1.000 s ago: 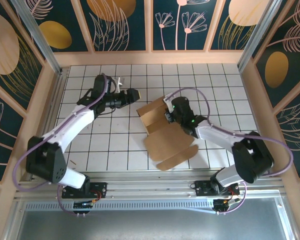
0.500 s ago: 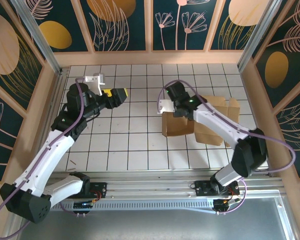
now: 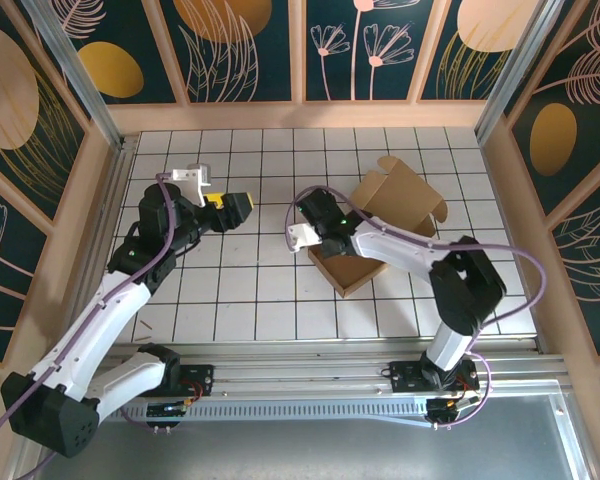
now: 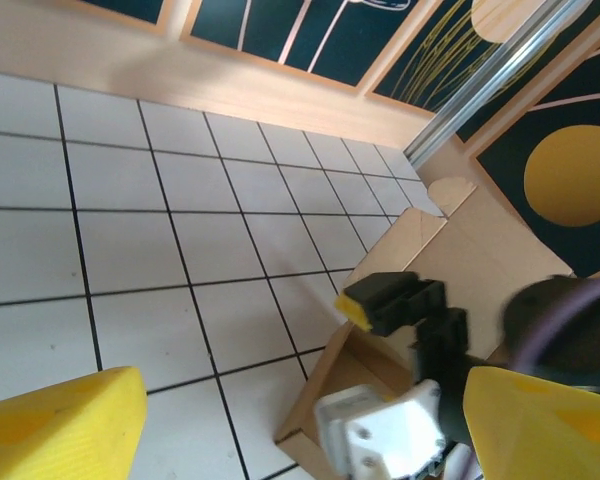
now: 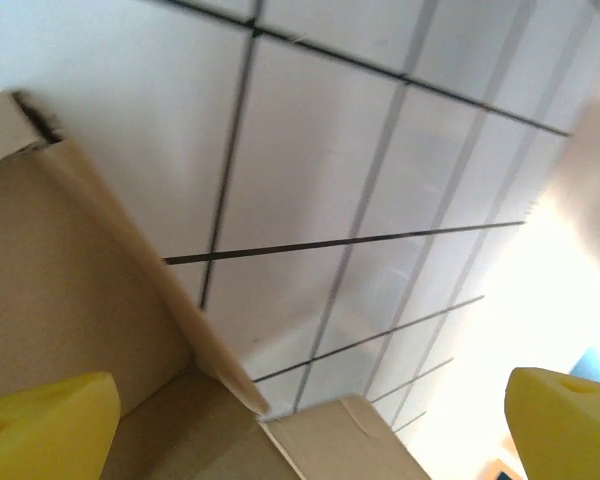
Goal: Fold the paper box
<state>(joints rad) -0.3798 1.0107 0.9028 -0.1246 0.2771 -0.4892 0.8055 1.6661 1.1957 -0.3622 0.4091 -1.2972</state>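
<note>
From overhead: plain brown cardboard paper box (image 3: 405, 200) right of centre on the white, black-gridded tiled worktop (image 3: 240, 290). Shallow tray part nearer, wide flap with rounded tabs tilted up toward the far right. Right gripper (image 3: 315, 212) at the tray's left corner. Left gripper (image 3: 242, 205) over bare tiles, well apart from the box, off to its left.

From the left wrist: yellow fingertips (image 4: 60, 425) at both lower corners, jaws spread wide, clasping nothing. Beyond them, the box's inner face (image 4: 480, 250) and one dark, yellow-padded finger (image 4: 385, 300) of the right gripper above the tray corner, a detail too small to make out from overhead.

From the right wrist: jaws released, yellow pads (image 5: 40, 425) far apart, gripping nothing. Close up and slightly blurred, one thin raw cardboard wall edge (image 5: 130, 260) running diagonally, tiles (image 5: 310, 120) past it.
</note>
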